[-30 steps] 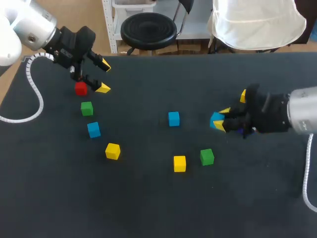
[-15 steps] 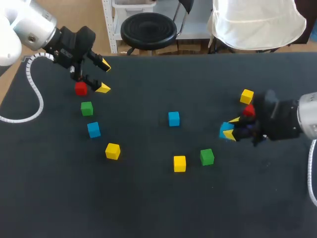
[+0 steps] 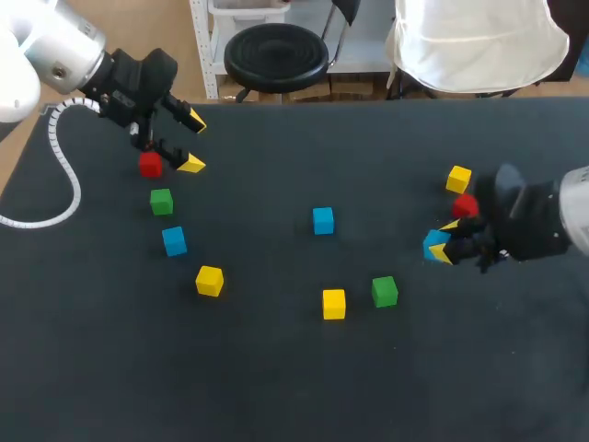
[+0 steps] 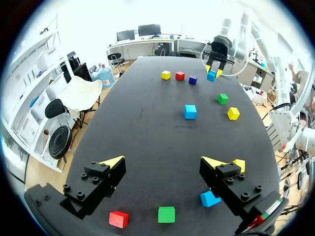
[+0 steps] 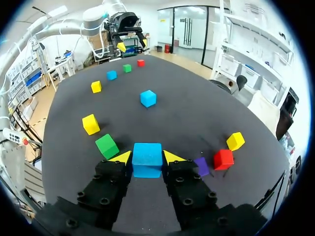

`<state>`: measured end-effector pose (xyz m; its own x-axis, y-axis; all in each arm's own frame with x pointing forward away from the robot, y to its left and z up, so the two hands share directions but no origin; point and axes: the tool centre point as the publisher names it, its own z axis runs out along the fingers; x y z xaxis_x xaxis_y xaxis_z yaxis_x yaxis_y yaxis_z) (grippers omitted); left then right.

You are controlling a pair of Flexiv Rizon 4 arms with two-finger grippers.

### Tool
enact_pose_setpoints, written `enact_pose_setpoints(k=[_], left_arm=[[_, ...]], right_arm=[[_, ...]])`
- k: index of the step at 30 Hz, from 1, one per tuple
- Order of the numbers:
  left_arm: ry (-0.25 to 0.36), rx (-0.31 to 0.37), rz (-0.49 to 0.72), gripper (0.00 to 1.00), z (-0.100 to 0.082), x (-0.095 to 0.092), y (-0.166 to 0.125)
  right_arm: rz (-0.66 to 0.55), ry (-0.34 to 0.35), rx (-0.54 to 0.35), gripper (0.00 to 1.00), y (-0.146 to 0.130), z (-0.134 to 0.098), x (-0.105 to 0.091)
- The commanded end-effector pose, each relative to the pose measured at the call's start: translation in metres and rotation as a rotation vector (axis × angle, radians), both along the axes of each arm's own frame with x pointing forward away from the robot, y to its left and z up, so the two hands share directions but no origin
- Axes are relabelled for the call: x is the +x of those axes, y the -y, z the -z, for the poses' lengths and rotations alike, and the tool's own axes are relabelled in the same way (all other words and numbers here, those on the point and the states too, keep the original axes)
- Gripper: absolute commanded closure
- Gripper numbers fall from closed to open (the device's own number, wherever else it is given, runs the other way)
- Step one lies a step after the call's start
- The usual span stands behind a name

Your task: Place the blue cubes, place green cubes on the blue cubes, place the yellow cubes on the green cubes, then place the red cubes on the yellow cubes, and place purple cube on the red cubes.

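Observation:
My right gripper (image 3: 444,241) is shut on a blue cube (image 5: 147,159) near the table's right side, beside a red cube (image 3: 465,206), a yellow cube (image 3: 458,179) and a purple cube (image 5: 201,166). A second blue cube (image 3: 322,220) lies mid-table. A green cube (image 3: 385,291) and a yellow cube (image 3: 334,303) sit nearer the front. At the far left my left gripper (image 3: 189,143) hangs open above the table, with a red cube (image 3: 150,165), a green cube (image 3: 161,201), a blue cube (image 3: 174,240) and a yellow cube (image 3: 209,280) in a row below it.
The black tabletop (image 3: 276,368) has open room along the front and between the two groups of cubes. The left arm's white cable (image 3: 64,184) loops over the table's left edge.
My right gripper has carried the blue cube to the right and slightly toward the front, uncovering the red and yellow cubes there. The left arm has stayed still.

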<state>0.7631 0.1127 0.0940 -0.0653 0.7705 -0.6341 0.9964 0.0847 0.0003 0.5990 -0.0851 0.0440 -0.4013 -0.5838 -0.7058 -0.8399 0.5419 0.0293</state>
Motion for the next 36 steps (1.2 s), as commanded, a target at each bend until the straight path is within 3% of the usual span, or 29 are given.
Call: enact_pose_setpoints(k=[1,16,30,33,36], left_arm=[[0.002,0.0,-0.002,0.0,0.0,-0.001,0.0],[0.002,0.0,-0.002,0.0,0.0,-0.001,0.0],[0.002,0.0,-0.002,0.0,0.0,-0.001,0.0],[0.002,0.0,-0.002,0.0,0.0,-0.001,0.0],[0.002,0.0,-0.002,0.0,0.0,-0.001,0.0]], right_arm=[[-0.527,-0.444,0.3,1.0,0.001,0.004,0.006],[-0.527,-0.469,0.32,1.0,-0.008,0.027,0.014],[-0.524,-0.431,0.348,0.99,-0.011,0.039,0.015],[-0.518,-0.432,0.347,0.89,-0.012,0.04,0.017],[-0.513,-0.435,0.346,0.71,-0.012,0.041,0.018]])
